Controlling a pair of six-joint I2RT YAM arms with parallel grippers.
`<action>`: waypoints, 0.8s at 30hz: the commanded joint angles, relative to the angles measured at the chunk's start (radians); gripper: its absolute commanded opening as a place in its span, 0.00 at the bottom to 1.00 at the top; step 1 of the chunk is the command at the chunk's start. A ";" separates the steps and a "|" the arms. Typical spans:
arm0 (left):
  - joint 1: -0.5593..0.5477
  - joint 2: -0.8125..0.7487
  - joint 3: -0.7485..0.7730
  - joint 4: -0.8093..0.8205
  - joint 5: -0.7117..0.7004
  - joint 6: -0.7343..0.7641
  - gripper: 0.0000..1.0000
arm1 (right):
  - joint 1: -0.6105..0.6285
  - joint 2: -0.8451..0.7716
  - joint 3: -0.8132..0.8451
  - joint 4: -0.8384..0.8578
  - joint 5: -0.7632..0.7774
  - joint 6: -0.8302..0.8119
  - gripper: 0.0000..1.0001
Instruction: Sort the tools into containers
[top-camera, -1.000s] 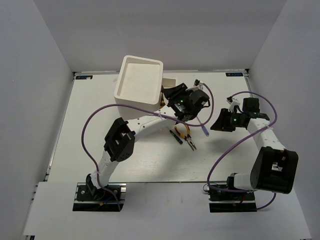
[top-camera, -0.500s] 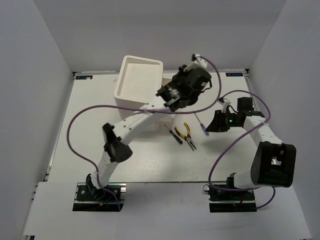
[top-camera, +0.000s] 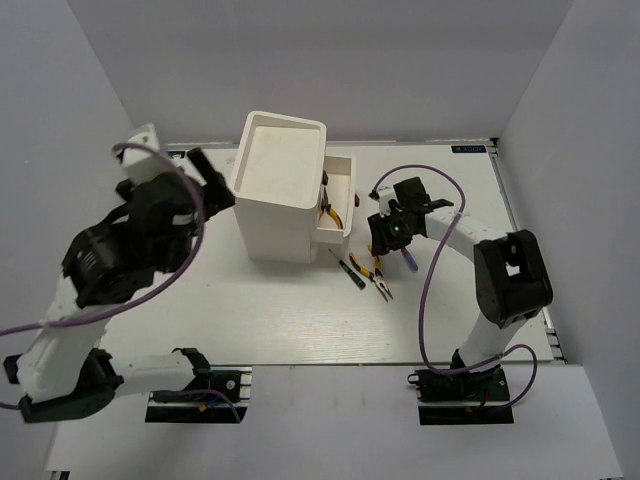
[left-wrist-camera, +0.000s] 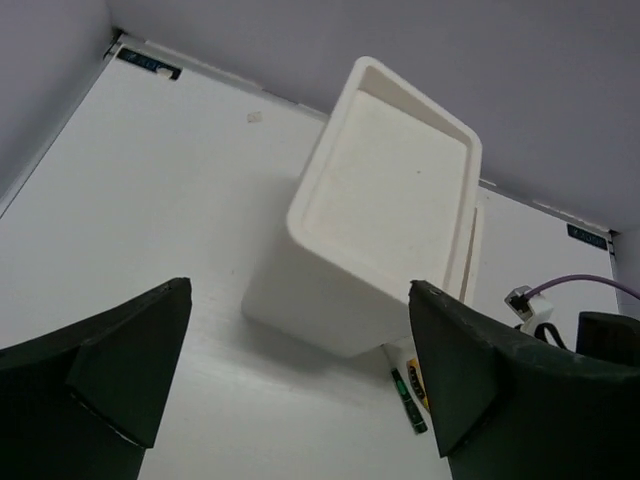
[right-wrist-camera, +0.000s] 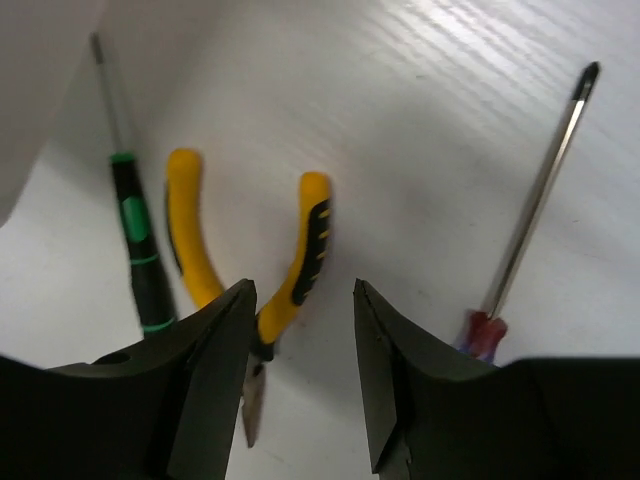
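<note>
The tall white box (top-camera: 279, 186) stands at the back. One drawer (top-camera: 346, 176) is pulled out on its right side, with yellow-handled pliers (top-camera: 328, 206) lying in it. On the table lie a second pair of yellow pliers (top-camera: 376, 273) (right-wrist-camera: 250, 235), a thin dark-green screwdriver (top-camera: 350, 268) (right-wrist-camera: 137, 240) and a thin screwdriver with a red-and-blue handle (top-camera: 408, 258) (right-wrist-camera: 530, 215). My right gripper (top-camera: 378, 243) (right-wrist-camera: 300, 350) hangs open just over the table pliers, its left finger above their joint. My left gripper (top-camera: 212, 180) (left-wrist-camera: 300, 370) is wide open and empty, raised high to the left of the box (left-wrist-camera: 385, 200).
The walls of the white enclosure close in the table on three sides. Purple cables loop from both arms. In the left wrist view, the dark-green screwdriver (left-wrist-camera: 408, 395) shows past the box's lower corner and the right arm (left-wrist-camera: 610, 340) at the right edge.
My left arm has swung from the drawer side of the box up and far to the left, opening wide. Pliers now show in the drawer. My right gripper moved left over the table pliers.
</note>
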 joint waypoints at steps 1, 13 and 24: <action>0.006 -0.104 -0.162 -0.203 -0.029 -0.268 1.00 | 0.026 0.045 0.054 0.043 0.206 0.052 0.50; 0.006 -0.126 -0.382 -0.203 0.070 -0.328 1.00 | 0.111 0.131 0.051 0.048 0.298 0.103 0.46; 0.006 -0.254 -0.631 0.096 0.197 -0.173 0.47 | 0.062 -0.036 0.051 -0.041 0.251 0.086 0.00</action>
